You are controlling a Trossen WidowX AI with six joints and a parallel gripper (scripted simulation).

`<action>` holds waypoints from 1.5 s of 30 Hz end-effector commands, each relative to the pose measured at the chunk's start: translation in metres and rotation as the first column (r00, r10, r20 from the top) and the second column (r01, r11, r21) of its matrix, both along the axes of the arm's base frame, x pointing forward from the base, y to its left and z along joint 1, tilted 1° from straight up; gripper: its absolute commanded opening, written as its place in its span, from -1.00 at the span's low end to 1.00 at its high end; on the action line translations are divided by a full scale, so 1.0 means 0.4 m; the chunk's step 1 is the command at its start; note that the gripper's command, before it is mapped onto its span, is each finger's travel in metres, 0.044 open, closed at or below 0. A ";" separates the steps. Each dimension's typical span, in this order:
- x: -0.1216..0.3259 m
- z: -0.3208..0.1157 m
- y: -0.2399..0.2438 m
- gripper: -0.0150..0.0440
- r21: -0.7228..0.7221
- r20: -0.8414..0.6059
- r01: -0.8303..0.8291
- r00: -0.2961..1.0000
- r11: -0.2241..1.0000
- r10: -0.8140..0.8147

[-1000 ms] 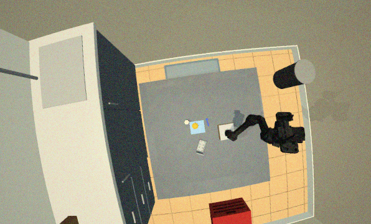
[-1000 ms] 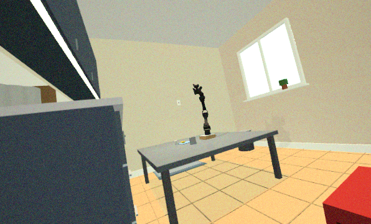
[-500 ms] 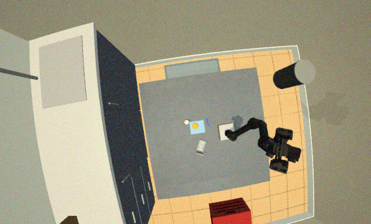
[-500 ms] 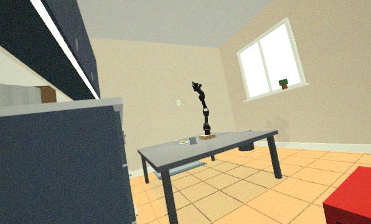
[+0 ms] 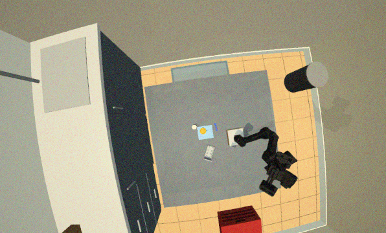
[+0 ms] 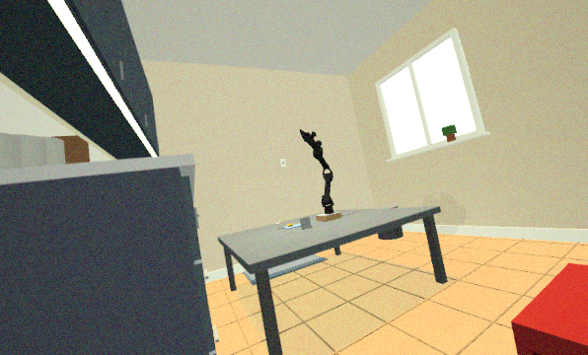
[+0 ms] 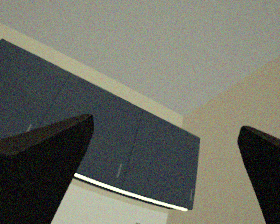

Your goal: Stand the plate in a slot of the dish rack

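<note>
1. The gripper [image 5: 278, 173] [image 6: 301, 131] [image 7: 167, 128] hangs high above the tabletop [image 5: 186, 181] [image 6: 274, 247], fingers spread wide, with nothing between them.
2. The black arm [image 5: 251, 137] [image 6: 328, 184] rises from its base [image 5: 230, 133] [image 6: 330, 217], set toward the edge opposite the dark cabinets [image 5: 125, 97] [image 6: 87, 256].
3. The plate — apparently the small orange disc [image 5: 203, 131] [image 6: 290, 225] — lies on a pale blue mat [image 5: 209, 134] [image 6: 296, 226], between the base and the cabinet-side edge.
4. A blue stick [image 5: 215, 127] lies beside the mat, toward the base; a cream round piece [image 5: 193, 127] [image 6: 277, 223] sits at its cabinet-side corner, its contents, if any, unreadable.
5. The pale grey dish rack [image 5: 209, 153] [image 6: 306, 223] stands apart from the mat — no plate visible in its slots.
6. Pickup, standing the plate between rails, release and withdrawal all remain.
</note>
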State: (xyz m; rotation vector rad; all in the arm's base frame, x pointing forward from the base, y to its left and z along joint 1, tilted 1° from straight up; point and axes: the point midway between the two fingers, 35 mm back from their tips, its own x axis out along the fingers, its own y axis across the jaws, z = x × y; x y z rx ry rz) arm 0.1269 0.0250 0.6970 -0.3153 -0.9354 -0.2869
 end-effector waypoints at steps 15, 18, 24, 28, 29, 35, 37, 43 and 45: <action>0.297 -0.162 0.152 0.86 -0.224 -0.297 0.013 0.951 0.975 -0.081; 0.353 -0.204 0.168 0.86 -0.260 -0.357 0.004 0.929 0.965 -0.100; 0.461 -0.301 0.186 0.86 -0.311 -0.484 -0.025 0.864 0.950 -0.136; 0.528 -0.374 0.187 0.86 -0.331 -0.569 -0.046 0.807 0.942 -0.160; 0.544 -0.393 0.186 0.86 -0.335 -0.589 -0.052 0.791 0.941 -0.166; 0.623 -0.494 0.162 0.86 -0.369 -0.679 -0.056 0.697 0.928 -0.228; 0.645 -0.526 0.151 0.86 -0.379 -0.704 -0.056 0.665 0.924 -0.249; 0.696 -0.613 0.126 0.86 -0.387 -0.770 -0.076 0.575 0.919 -0.276; 0.717 -0.655 0.116 0.86 -0.382 -0.800 -0.090 0.530 0.920 -0.280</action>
